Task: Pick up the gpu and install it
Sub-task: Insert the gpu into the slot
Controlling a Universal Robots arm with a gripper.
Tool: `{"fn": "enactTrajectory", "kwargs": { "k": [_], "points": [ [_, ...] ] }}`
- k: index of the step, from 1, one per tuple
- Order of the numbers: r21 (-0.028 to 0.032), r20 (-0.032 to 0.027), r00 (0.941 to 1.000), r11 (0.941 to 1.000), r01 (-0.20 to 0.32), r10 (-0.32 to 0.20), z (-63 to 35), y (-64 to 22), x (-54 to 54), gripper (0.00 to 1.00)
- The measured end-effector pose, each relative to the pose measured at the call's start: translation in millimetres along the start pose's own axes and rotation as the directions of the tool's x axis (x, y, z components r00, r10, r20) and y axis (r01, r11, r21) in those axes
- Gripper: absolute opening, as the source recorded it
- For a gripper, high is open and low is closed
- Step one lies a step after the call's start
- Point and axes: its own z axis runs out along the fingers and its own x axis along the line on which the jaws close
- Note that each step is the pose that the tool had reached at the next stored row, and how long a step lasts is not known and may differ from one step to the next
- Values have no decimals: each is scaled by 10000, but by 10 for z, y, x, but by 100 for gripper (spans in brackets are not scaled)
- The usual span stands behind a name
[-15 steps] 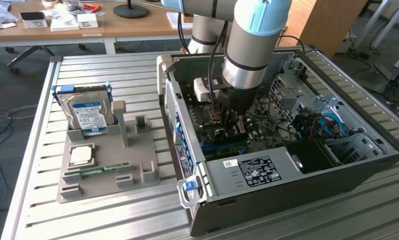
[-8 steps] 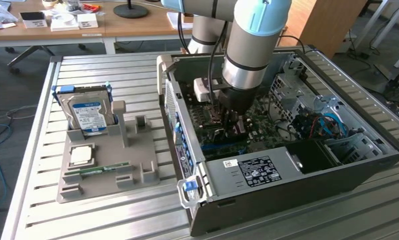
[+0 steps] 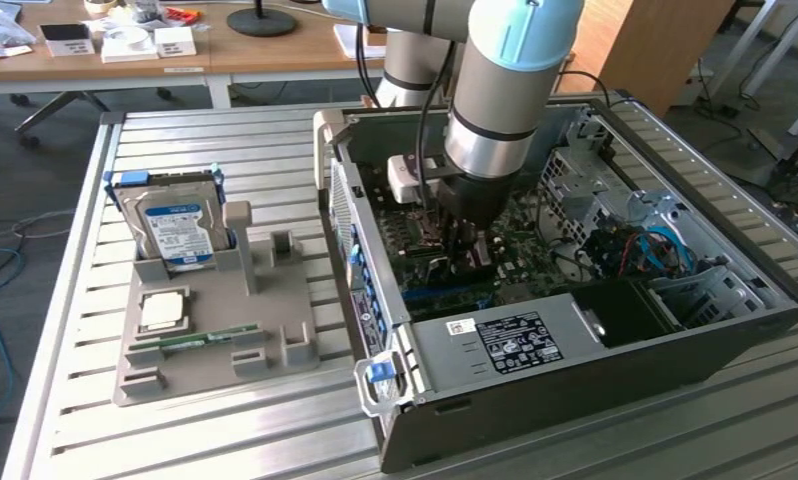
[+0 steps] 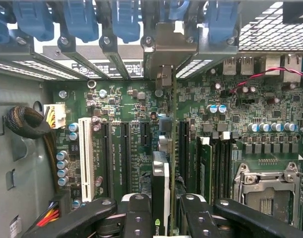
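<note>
— Where has that thin dark graphics card with the silvery metal end bracket point(image 4: 161, 191) got to?

— It's down inside the open black computer case point(image 3: 719, 340), standing on edge over the green motherboard point(image 4: 126, 106). The wrist view shows it edge-on, its bracket end up at the row of rear slot covers with blue plastic latches point(image 4: 82, 20).

— And the black two-fingered gripper point(image 3: 463, 245)?

— Its jaws are drawn in narrow, clamped on the card from both sides. One finger point(image 4: 136, 218) sits against each face.

— Is it seated?

— Can't tell from here; it lines up with a long dark slot a few slots right of the white one point(image 4: 84, 153).

— What's on the grey plastic holder tray point(image 3: 192, 345)?

— On the exterior view's left, a silver hard drive with a blue-white label point(image 3: 179, 232) stands upright, with a narrow green memory stick point(image 3: 210, 337) lying flat near it.
</note>
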Motion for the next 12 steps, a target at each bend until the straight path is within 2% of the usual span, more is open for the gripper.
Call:
{"fn": "enactTrajectory", "kwargs": {
  "k": [12],
  "points": [
    [-5,9,9999,9999,139,-139,2,0,0,27]
  ]
}}
